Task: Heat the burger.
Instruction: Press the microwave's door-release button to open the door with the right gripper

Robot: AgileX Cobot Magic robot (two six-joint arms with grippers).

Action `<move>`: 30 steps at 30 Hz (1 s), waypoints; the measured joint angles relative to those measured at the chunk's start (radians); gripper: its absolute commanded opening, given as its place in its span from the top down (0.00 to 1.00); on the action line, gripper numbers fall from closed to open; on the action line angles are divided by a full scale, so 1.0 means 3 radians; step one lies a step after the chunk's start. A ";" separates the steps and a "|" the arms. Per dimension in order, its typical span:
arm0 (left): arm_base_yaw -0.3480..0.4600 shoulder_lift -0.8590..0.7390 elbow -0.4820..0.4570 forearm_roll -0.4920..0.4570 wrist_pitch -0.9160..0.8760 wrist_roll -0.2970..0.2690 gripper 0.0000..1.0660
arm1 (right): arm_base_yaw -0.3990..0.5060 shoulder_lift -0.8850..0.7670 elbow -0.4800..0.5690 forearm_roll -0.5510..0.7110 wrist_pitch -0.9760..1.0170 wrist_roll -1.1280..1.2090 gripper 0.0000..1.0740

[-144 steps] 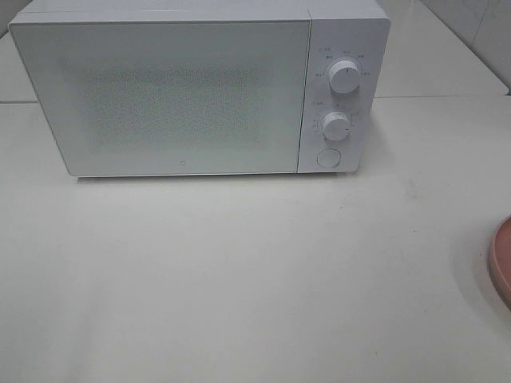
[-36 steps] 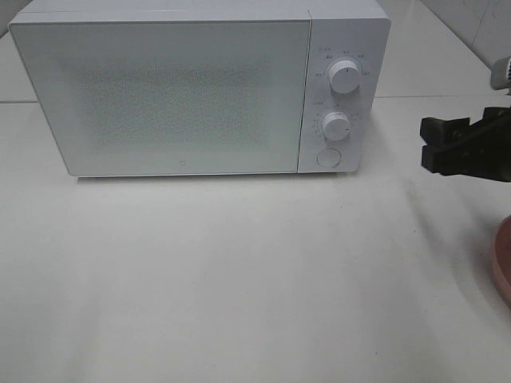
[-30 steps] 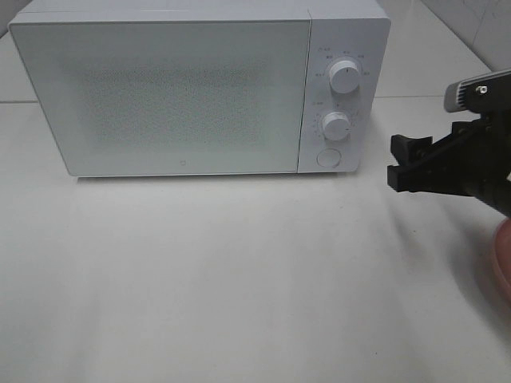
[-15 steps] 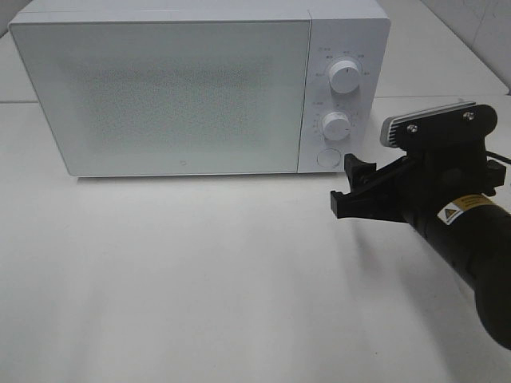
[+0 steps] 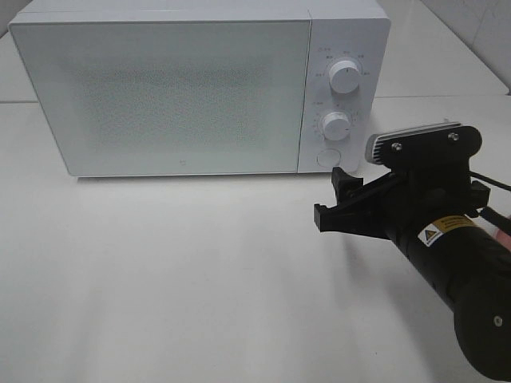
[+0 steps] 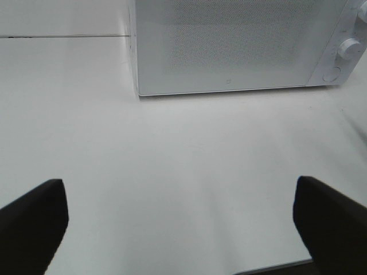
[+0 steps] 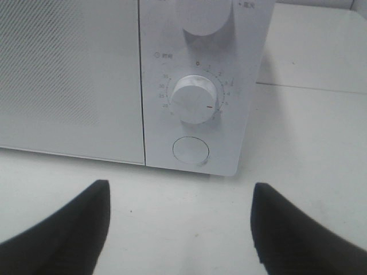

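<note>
Gap between right tool [image 5: 330, 199] and microwave [image 5: 184, 88]

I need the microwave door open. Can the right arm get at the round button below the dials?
Probably yes: the right gripper hangs just in front of the round button, its fingers apart and empty, with only bare table between them.

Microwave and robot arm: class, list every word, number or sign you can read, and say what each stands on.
"0", "35", "30", "25", "20": faint scale around the lower knob of the microwave; remaining digits blurred.
Chinese labels by both knobs, including the upper knob: too blurred to read.
Tiny mark low on the door: too small.
Yellow warning label, triangle sign, on the right arm: text too small.
</note>
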 measured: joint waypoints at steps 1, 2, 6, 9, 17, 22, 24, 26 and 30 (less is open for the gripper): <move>0.0000 0.0000 0.0000 0.0000 0.0000 0.0000 0.06 | 0.0003 0.0000 0.0000 0.0053 -0.0013 0.0303 0.46; 0.0000 0.0000 0.0000 0.0000 0.0000 0.0000 0.06 | 0.0007 0.0000 0.0000 0.0093 -0.0023 0.0623 0.51; 0.0000 0.0000 0.0000 0.0000 0.0000 0.0000 0.06 | 0.0007 0.0000 0.0000 0.0130 -0.0030 0.1173 0.61; 0.0000 0.0000 0.0000 0.0000 0.0000 0.0000 0.06 | 0.0007 0.0000 0.0000 0.0130 -0.0030 0.1787 0.71; 0.0000 0.0000 0.0000 0.0000 0.0000 0.0000 0.06 | 0.0007 0.0000 0.0000 0.0130 0.0033 0.3403 0.92; 0.0000 0.0000 0.0000 0.0000 0.0000 0.0000 0.06 | 0.0007 0.0000 0.0000 0.0127 0.0150 0.3997 1.00; 0.0000 0.0000 0.0000 0.0000 0.0000 0.0000 0.06 | 0.0007 0.0000 0.0000 0.0127 0.0193 0.4207 1.00; 0.0000 0.0000 0.0000 0.0000 0.0000 0.0000 0.06 | 0.0007 0.0000 0.0000 0.0127 0.0200 0.4457 1.00; 0.0000 0.0000 0.0000 0.0000 0.0000 0.0000 0.06 | 0.0007 0.0000 0.0000 0.0127 0.0220 0.4670 1.00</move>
